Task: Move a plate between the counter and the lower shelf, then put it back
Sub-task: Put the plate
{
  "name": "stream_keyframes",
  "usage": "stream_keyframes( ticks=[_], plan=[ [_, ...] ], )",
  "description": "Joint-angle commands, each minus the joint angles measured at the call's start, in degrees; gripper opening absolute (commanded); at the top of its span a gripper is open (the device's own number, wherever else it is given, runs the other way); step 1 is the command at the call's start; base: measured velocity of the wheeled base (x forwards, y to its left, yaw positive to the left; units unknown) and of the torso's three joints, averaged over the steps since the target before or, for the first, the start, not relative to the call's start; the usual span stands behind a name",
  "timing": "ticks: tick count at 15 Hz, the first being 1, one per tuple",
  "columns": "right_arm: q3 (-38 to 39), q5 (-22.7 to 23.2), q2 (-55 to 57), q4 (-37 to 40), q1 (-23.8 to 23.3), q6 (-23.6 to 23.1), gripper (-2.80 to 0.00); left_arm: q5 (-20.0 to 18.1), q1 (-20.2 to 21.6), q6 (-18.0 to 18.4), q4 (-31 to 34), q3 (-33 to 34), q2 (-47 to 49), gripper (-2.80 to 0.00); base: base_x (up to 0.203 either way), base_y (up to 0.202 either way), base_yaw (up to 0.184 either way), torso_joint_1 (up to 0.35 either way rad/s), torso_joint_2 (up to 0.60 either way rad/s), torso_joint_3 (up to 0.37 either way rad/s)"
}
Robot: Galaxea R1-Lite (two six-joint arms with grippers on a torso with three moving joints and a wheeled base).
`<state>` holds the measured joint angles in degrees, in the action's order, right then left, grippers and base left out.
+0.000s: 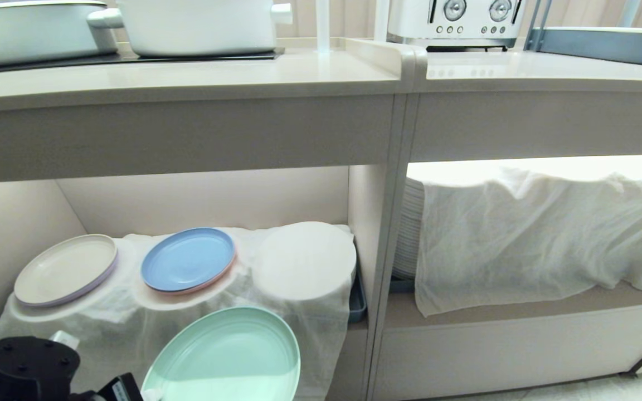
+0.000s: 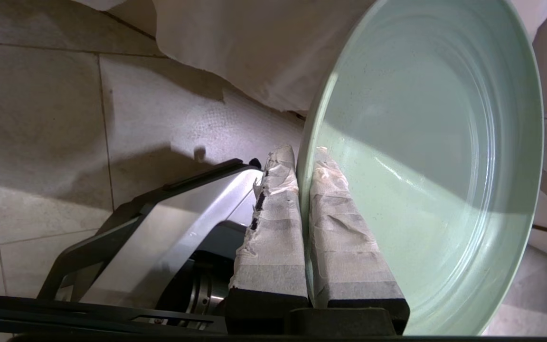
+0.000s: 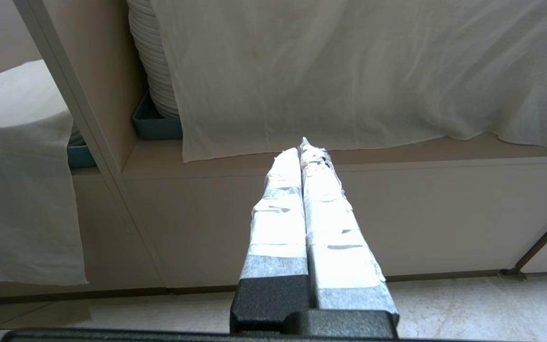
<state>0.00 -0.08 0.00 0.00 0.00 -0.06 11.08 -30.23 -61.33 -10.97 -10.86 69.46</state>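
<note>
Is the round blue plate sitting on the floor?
No, the round blue plate rests on a white cloth-covered mound inside the lower shelf.

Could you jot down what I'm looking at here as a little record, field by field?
Held item: mint-green plate, tilted, in front of the lower shelf
Left gripper: shut on the plate's rim
Right gripper: shut, empty, idle by the neighbouring compartment
On the shelf's cloth: cream plate, blue plate
Counter: two white pots

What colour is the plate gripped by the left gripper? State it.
Mint green, plain; the plate shows best in the left wrist view, pinched by the left gripper.
</note>
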Motion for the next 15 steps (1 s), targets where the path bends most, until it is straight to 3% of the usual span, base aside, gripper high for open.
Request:
stream_keyframes(
  ticks=[1, 6, 15],
  plan=[
    [0.0, 0.0, 0.0, 0.0, -0.03, -0.2, -2.8, -0.44, 0.0, -0.37, -0.1, -0.12, -0.03, -2.8, 0.0, 0.0, 0.0, 0.0, 0.0, 0.0],
    [0.0, 0.0, 0.0, 0.0, 0.0, -0.29, -2.8, -1.68, 0.0, -0.37, -0.19, -0.39, -0.38, -2.8, 0.0, 0.0, 0.0, 0.037, -0.16, -0.185],
    [0.0, 0.0, 0.0, 0.0, 0.0, -0.2, -2.8, -3.17, 0.0, -0.72, -0.19, -0.3, -2.49, -2.8, 0.0, 0.0, 0.0, 0.185, -0.51, -0.29]
  ],
)
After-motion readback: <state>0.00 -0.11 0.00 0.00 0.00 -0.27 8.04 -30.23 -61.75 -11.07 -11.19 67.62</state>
